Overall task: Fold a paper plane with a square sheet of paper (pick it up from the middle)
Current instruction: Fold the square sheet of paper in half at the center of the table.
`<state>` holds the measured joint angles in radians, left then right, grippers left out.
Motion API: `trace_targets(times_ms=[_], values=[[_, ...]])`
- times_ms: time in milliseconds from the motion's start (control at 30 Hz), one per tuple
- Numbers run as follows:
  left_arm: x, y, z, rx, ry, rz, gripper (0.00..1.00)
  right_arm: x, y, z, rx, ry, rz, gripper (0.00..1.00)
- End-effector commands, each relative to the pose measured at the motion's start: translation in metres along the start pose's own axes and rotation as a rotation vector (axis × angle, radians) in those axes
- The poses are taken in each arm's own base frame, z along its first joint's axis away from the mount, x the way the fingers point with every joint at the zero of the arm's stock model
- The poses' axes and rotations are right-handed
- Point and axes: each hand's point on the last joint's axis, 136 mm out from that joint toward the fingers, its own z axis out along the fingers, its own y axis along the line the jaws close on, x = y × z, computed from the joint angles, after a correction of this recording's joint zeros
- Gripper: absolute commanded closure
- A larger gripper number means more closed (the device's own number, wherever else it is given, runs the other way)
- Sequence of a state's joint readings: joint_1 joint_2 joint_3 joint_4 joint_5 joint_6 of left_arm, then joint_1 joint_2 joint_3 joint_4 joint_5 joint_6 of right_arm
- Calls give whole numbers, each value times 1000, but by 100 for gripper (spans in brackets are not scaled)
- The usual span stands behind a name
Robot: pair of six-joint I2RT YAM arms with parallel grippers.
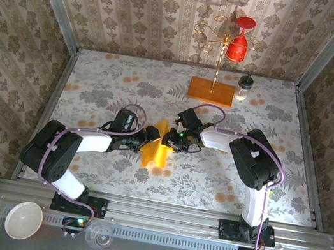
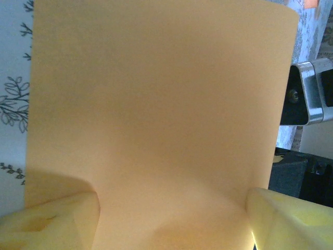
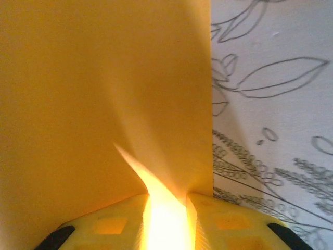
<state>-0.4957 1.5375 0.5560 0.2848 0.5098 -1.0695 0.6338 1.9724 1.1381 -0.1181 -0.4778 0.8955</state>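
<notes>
Mid-table on a flower-patterned tabletop (image 1: 242, 177), between two black-and-white arms: a thin orange-yellow square sheet of paper (image 1: 159, 148), partly folded and lifted off the surface. Pinched along a raised crease by the right gripper (image 3: 165, 200), its yellow fingers (image 3: 223, 224) drawn narrow on the fold (paper glowing bright there). Opposite, the left gripper (image 2: 171, 208), fingers spread wide, with the sheet standing broad between them. Well behind, near the back wall, a brown-orange rectangular wooden block (image 1: 211, 91).

Bright overview; blurred, glowing wrist close-ups.
</notes>
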Motion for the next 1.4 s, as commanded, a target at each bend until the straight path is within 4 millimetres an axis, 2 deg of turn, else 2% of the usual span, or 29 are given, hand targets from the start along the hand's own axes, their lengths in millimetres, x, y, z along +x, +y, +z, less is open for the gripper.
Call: trace_targets(times_ms=[0,400,767,967,1100,1233,1367], values=[[4,12,-4,-50,12,5,22,13,-16,16,48,43,54,72],[-3,5,-21,-89,-19,93,12,15,-24,14,65,13,75,72],[2,13,-10,-132,49,86,12,18,-21,20,39,37,78,73],[8,27,-5,-214,93,75,20,21,-17,23,-3,50,91,73],[9,30,-4,-226,100,70,30,20,-11,19,-29,41,86,73],[5,21,-6,-205,88,97,44,10,-3,2,-61,-9,72,72],[-1,4,-10,-142,70,142,56,-5,2,-28,-111,-94,57,68]])
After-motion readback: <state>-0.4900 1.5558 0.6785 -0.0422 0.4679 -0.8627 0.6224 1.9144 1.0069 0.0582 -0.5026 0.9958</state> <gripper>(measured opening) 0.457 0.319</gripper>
